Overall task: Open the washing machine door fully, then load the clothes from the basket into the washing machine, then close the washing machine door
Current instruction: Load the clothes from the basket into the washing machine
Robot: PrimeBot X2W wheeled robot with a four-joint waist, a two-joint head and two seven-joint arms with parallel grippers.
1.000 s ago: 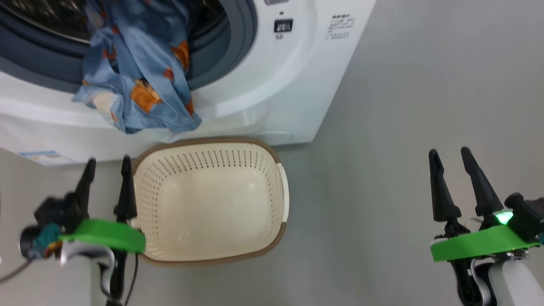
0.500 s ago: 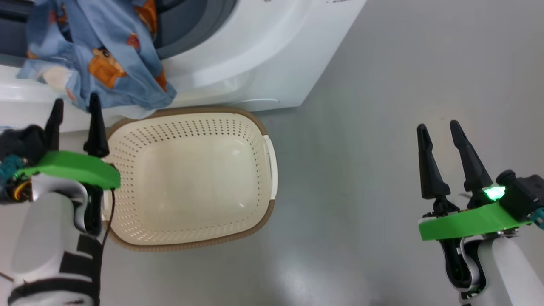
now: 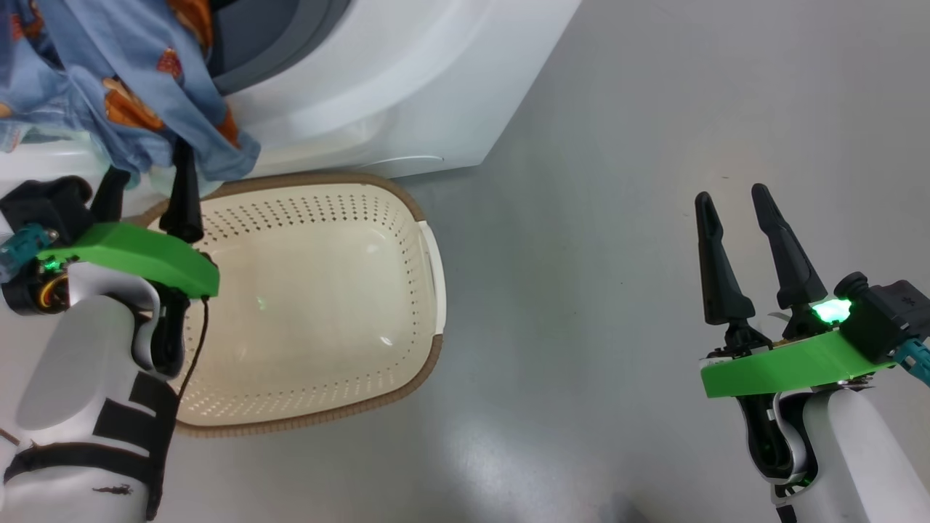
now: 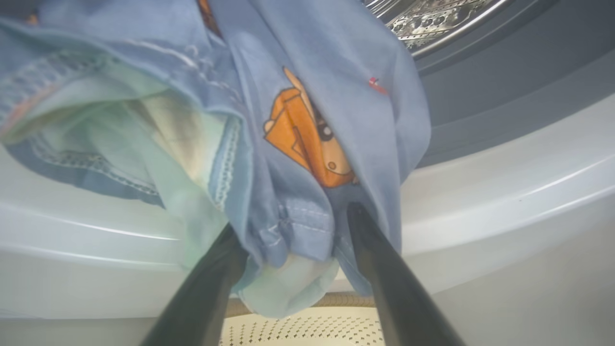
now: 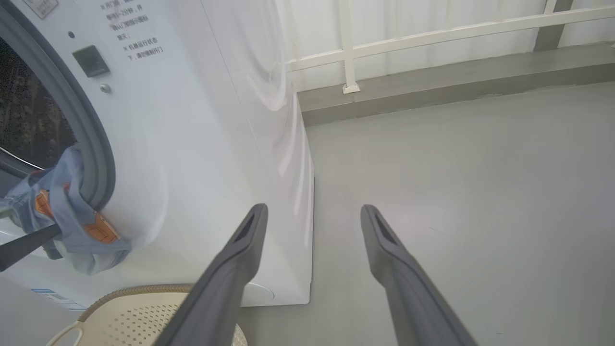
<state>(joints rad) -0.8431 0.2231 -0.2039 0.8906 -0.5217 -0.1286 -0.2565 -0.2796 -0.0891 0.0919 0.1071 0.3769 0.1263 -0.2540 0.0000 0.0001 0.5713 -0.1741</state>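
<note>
fabric is within reach now: in the last second my left gripper (image 3: 149,173) has moved from beside the basket (image 3: 327,176) to the light blue garment (image 3: 109,94), which hangs half out over the lip of the washing machine (image 3: 378,94); its fingers stand spread either side of the dangling hem, not clenched; the basket lies empty, so i judge pushing this piece into the drum is what remains before the door; right gripper (image 3: 730,192) waits over the floor (image 3: 617,109), fingers spread, grasping nothing.

The right gripper (image 5: 313,207) has its fingers spread beside the washing machine (image 5: 216,120). A blue garment (image 5: 72,226) hangs from the machine's opening. The basket (image 5: 129,317) stands at its base.
</note>
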